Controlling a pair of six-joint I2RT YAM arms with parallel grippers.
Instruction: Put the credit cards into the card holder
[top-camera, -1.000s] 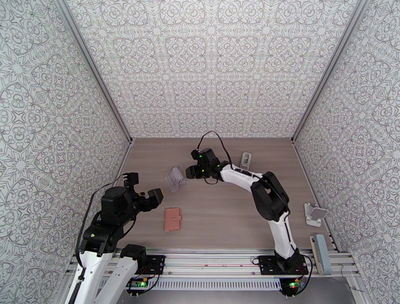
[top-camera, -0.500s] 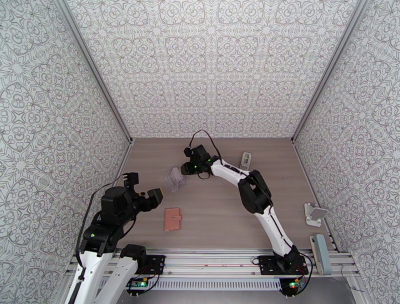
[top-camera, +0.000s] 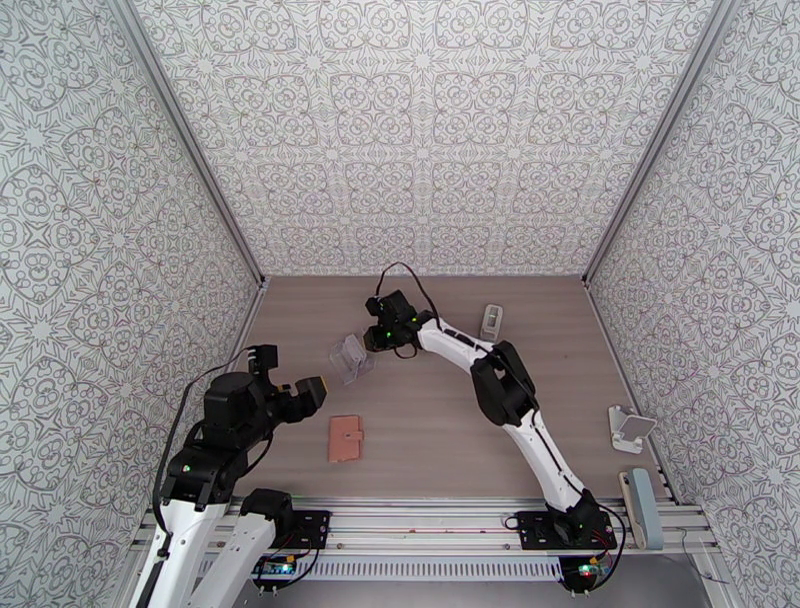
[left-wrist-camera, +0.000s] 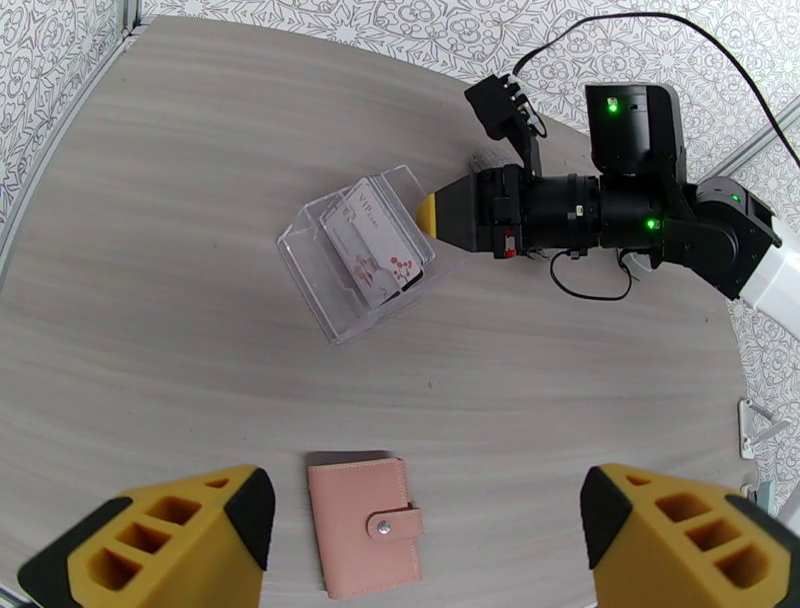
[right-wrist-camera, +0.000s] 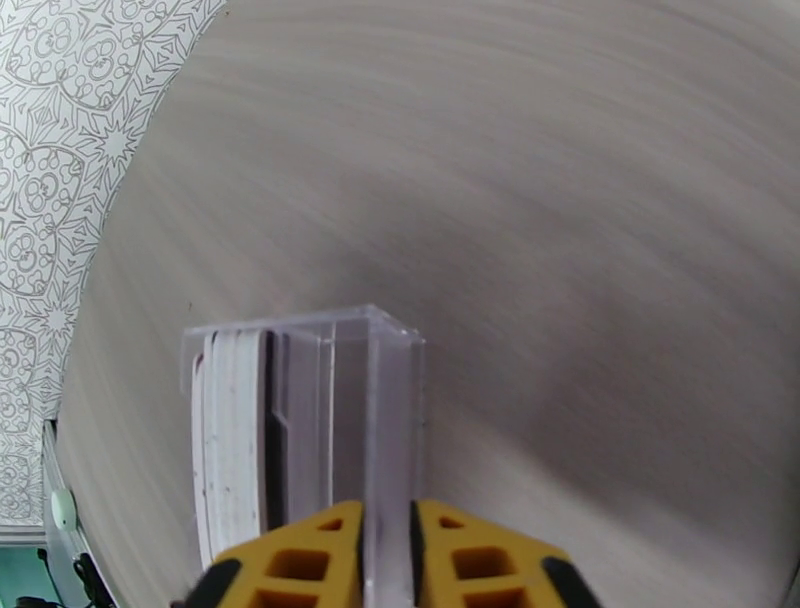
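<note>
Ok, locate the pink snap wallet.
In the top view the pink snap wallet lies flat on the wooden table, left of centre, on the near side of the clear plastic card holder.

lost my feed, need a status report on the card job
Right gripper shut on clear plastic card holder wall. Left gripper open, holding nothing. Several white plastic cards in holder. Pink snap wallet lies apart, nothing blocking.

- cards (left-wrist-camera: 375, 245) stand inside card holder (left-wrist-camera: 322, 292), mid-desk (top-camera: 450, 440)
- right tool (right-wrist-camera: 388, 530) reaches in from the right, clamped on the holder's right-side wall
- wallet (left-wrist-camera: 365, 525) lies flat nearer the arm bases, apart from the holder
- left tool (top-camera: 290, 378) hangs left of the wallet, jaws wide
</note>
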